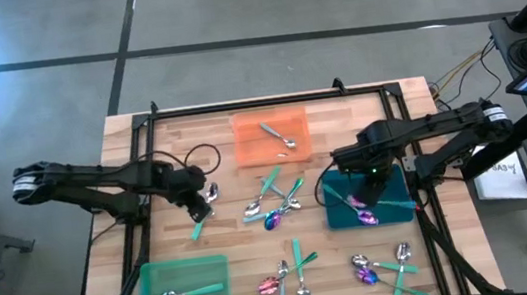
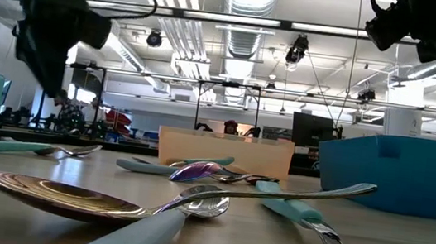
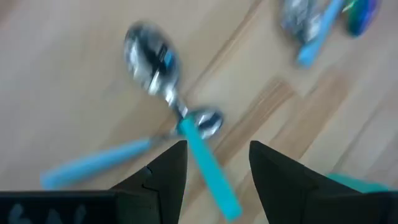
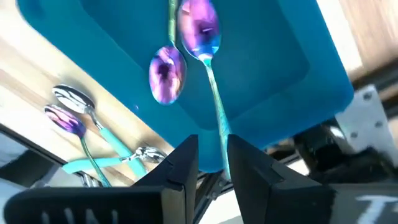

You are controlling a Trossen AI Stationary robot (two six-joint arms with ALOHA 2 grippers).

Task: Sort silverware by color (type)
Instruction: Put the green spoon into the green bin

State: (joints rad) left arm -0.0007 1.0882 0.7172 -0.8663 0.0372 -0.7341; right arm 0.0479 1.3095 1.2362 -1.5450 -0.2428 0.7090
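Observation:
My left gripper (image 1: 201,211) hangs open above two crossed spoons, one teal-handled and one light-blue-handled, that lie flat on the wood at the table's left middle. One teal handle (image 3: 208,171) shows in the gap between its fingers. My right gripper (image 4: 212,162) stands over the teal tray (image 4: 280,74) at the table's right, its fingers a narrow gap apart. Two purple-pink spoons (image 4: 166,73) lie in that tray. The long thin handle (image 4: 217,115) of one of them runs up into the gap. My right gripper points down at the teal tray. The purple spoon's thin handle (image 4: 222,140) shows close beside one finger (image 4: 249,165). I cannot tell whether the finger touches it.
An orange tray (image 1: 249,149) at the far middle holds a silver spoon (image 1: 278,136). A green tray (image 1: 149,282) at the near left holds a teal-handled spoon. Mixed silverware lies in a pile at the centre (image 1: 276,206) and in loose groups near the front edge (image 1: 290,280), (image 1: 384,269).

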